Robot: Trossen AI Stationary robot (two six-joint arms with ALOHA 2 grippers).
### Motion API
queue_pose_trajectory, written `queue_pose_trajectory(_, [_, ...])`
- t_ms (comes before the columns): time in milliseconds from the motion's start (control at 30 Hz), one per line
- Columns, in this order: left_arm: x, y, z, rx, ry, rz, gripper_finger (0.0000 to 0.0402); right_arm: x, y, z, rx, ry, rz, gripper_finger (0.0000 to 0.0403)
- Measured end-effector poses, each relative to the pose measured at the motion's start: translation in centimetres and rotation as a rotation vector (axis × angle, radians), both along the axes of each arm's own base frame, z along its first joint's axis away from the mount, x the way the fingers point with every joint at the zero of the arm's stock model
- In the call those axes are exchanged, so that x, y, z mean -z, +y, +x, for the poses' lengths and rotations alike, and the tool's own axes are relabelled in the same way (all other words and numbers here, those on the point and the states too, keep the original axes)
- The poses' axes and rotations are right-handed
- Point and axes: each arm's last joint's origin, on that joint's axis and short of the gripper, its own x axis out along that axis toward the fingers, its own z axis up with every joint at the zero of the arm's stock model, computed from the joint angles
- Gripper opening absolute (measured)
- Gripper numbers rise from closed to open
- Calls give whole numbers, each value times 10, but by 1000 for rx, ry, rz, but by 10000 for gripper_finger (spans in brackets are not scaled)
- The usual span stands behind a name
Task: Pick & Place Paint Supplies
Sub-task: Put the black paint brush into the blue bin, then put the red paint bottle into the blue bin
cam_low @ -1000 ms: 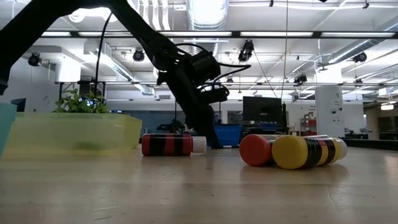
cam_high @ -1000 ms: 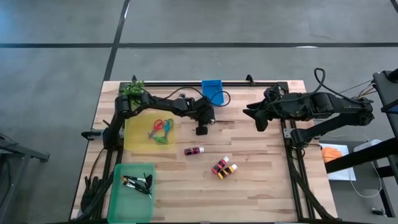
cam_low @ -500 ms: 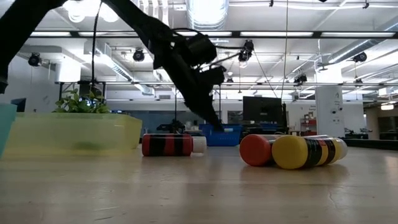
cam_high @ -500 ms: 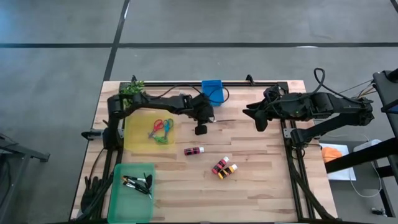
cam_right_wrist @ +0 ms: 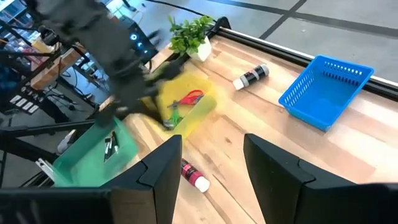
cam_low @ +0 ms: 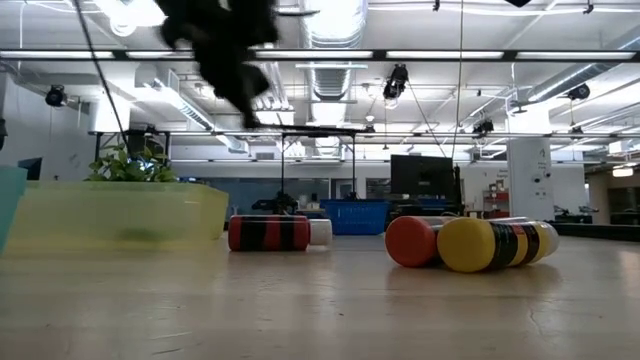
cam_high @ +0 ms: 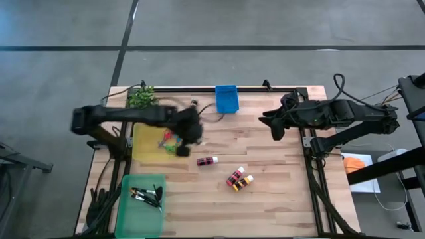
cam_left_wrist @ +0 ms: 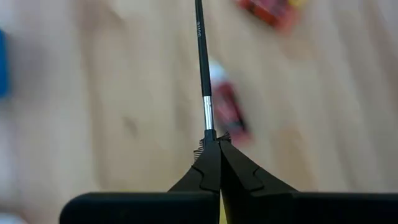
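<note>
Starting close in on the left wrist view: left gripper (cam_left_wrist: 213, 144) pinched fully closed on a thin dark paintbrush (cam_left_wrist: 201, 62), silver ferrule right at the fingertips, handle sticking straight out ahead. Blurry red paint bottle (cam_left_wrist: 229, 115) on the wood below.

From above, left gripper (cam_high: 188, 130) hanging over the 3 o'clock edge of the yellow tray (cam_high: 143, 147), which holds scissors (cam_high: 167, 140). Green tray (cam_high: 141, 214) at roughly 7 o'clock from there, with other brushes (cam_high: 146, 194) already in it. Red bottle (cam_high: 206, 160) at about 4 o'clock of the gripper, pair of bottles (cam_high: 239, 179) further on the same way.

Looks like the carry step for the brush. Next up probably: swing toward 7 o'clock, get over the green tray, then let go low enough to stop it bouncing out.

Further back: blue basket (cam_high: 226, 97) at 1 o'clock from the left gripper, plant (cam_high: 141, 96) at 10. Right gripper (cam_high: 273, 126) parked at 3 o'clock, fingers spread, empty.
</note>
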Motion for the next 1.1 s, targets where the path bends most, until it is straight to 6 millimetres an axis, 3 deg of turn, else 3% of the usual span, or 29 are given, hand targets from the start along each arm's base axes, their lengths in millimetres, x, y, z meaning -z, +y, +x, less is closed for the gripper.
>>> queue_pose_trajectory(267, [-7, -75, -117, 76, 15, -226, 0, 0, 0, 1, 11, -17, -4, 171])
queue_pose_trajectory(367, [0, -94, -154, 74, 54, -327, 0, 0, 0, 1, 15, -20, 4, 171])
queue_pose_trajectory(500, [17, -110, -190, 73, 155, -385, 0, 0, 0, 1, 23, -25, 17, 171])
queue_pose_trajectory(633, [37, -120, -213, 78, 257, -390, 0, 0, 0, 2, 32, -31, 32, 171])
queue_pose_trajectory(800, [53, -125, -224, 53, 308, -359, 7, 2, 0, 5, 39, -28, 39, 171])
queue_pose_trajectory(1100, [64, -124, -224, -18, 342, -313, 97, 7, 2, 18, 46, -18, 56, 171])
